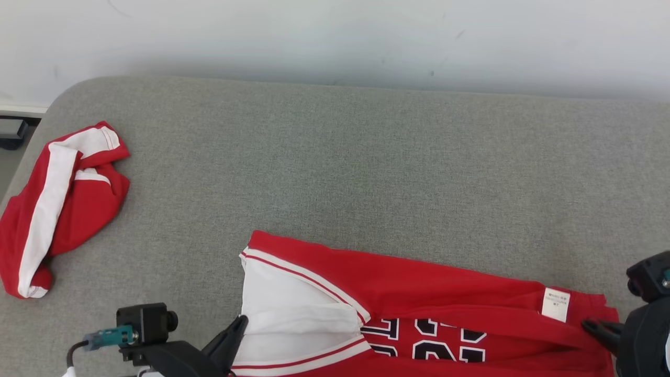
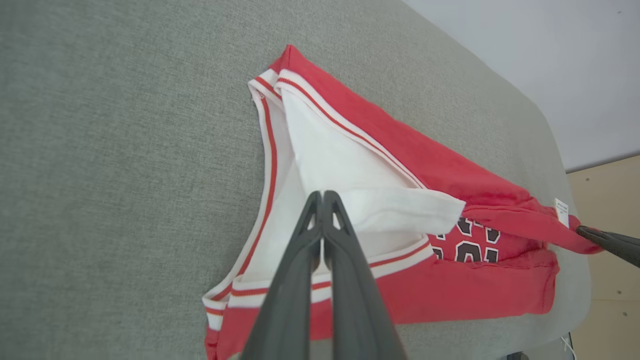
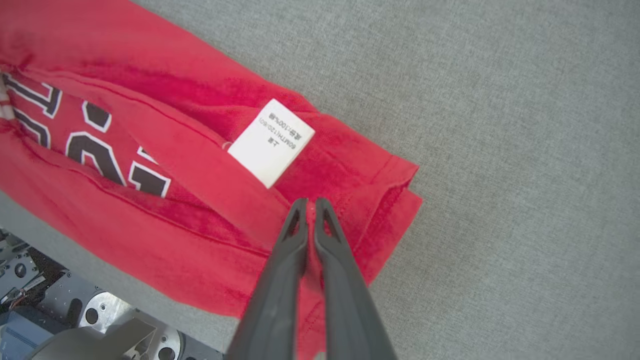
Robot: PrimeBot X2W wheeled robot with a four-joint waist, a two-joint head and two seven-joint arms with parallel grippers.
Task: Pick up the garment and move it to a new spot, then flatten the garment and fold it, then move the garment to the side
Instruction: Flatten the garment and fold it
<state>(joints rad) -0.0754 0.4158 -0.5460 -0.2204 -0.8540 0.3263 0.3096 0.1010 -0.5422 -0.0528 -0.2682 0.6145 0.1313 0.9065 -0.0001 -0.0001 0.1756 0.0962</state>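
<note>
The garment (image 1: pixel 419 283) is a red jersey with white trim and dark numbers. It lies partly folded along the near edge of the grey padded surface (image 1: pixel 366 157). My left gripper (image 1: pixel 242 320) is shut, its tips (image 2: pixel 322 196) pinching the white inner flap at the jersey's armhole end (image 2: pixel 350 165). My right gripper (image 1: pixel 589 325) is shut too, its tips (image 3: pixel 311 202) closed on the red fabric (image 3: pixel 175 100) of the hem end. A white care label (image 3: pixel 272 142) sits just beside those tips. In the left wrist view the right gripper (image 2: pixel 582 231) touches the hem corner.
A second red and white cloth (image 1: pixel 57 204) lies crumpled at the far left edge of the surface. A pale wall runs behind. The surface's near edge lies just clear of the jersey, with metal robot parts (image 3: pixel 75 310) below it. Bare grey surface stretches beyond the jersey.
</note>
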